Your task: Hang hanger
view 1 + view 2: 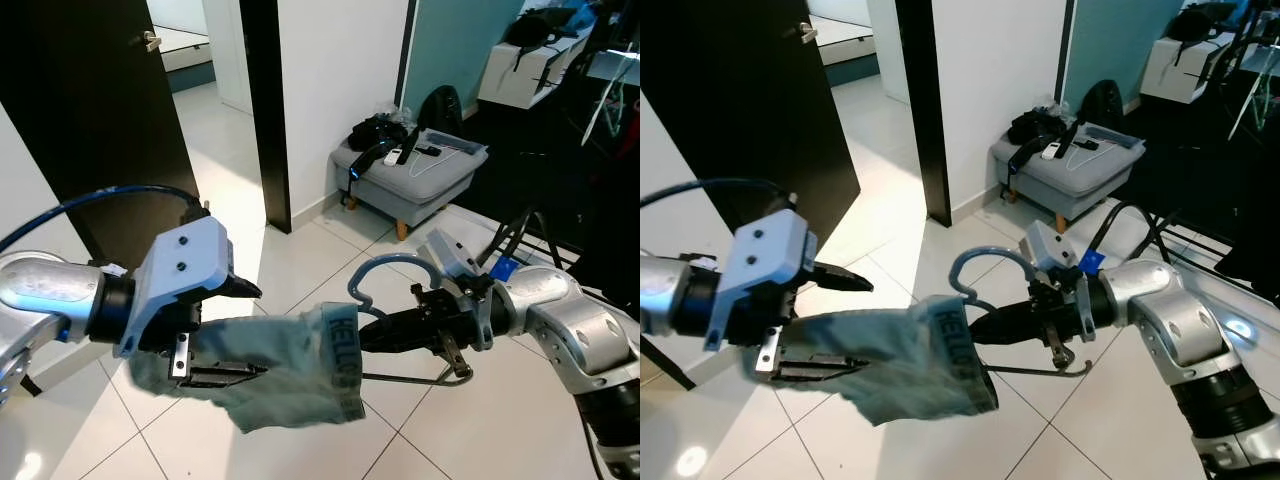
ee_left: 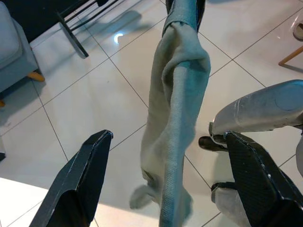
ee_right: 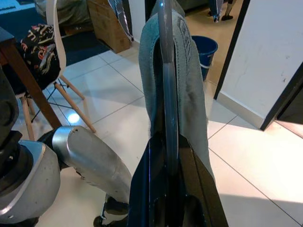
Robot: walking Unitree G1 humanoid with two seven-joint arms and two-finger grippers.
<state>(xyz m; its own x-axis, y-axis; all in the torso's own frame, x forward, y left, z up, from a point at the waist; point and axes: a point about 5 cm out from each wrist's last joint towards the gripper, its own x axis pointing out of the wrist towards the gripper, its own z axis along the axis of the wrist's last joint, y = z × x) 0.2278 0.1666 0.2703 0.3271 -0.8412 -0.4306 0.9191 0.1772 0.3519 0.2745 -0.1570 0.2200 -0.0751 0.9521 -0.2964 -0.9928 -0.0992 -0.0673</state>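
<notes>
**Hanger and cloth held up between both arms**

While the pale blue-grey cloth [image 1: 290,365] hangs in mid-air over the white tiled floor [image 1: 470,420], both arms are in on the action. The right gripper [image 1: 385,330] reaches in from the right, its two black fingers pressed tight together on the hanger [image 1: 385,275], and in the right wrist view those fingers pinch the hanger's thin bar dead centre, with the cloth draped over it on both sides. The hanger's light blue hook curls up just above the fingers, and its thin wire lower bar runs below the gripper. The cloth's printed band sits right up against the right fingertips.

Over on the other side, the left gripper [image 1: 225,335] is at the far end of the cloth. Its fingers are spread wide, one above and one below the fabric. The left wrist view shows the two black fingers [image 2: 80,189] well apart with the cloth hanging as a narrow twisted strip between them, touching neither that I can see.

Behind all this, a grey footstool [image 1: 410,175] on wooden legs stands against the white wall, with a black bag [image 1: 375,132] and small items piled on top. A dark door [image 1: 95,110] stands open on the left.
</notes>
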